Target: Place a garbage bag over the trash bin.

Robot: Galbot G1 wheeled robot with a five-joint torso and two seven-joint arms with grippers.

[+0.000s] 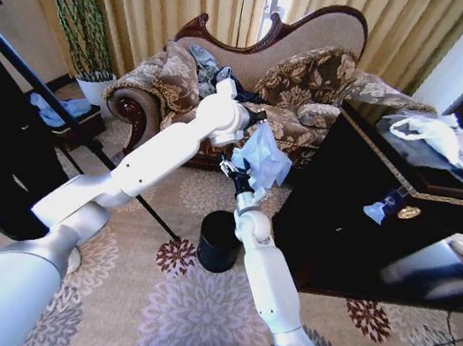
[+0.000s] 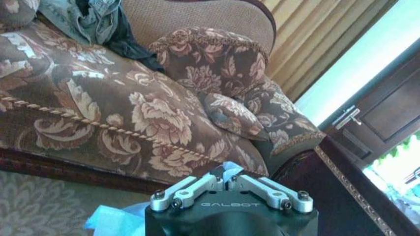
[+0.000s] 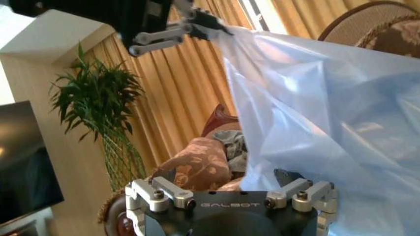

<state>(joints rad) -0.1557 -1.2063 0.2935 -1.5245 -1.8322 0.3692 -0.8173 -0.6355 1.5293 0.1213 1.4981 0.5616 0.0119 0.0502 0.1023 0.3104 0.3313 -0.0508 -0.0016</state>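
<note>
The garbage bag (image 1: pixel 266 159), pale blue and crumpled, hangs in the air between our two grippers, above and just beyond the trash bin (image 1: pixel 219 241). Our left gripper (image 1: pixel 246 133) has its fingers closed on the bag's upper edge; in the right wrist view the film drapes down from those fingertips. Our right gripper (image 1: pixel 234 176), just below the left, meets the bag's lower part, but is open and does not pinch it. Progress: bag lifted and partly spread. Remaining, in our judgement: open the mouth and lower it over the bin's rim.
</note>
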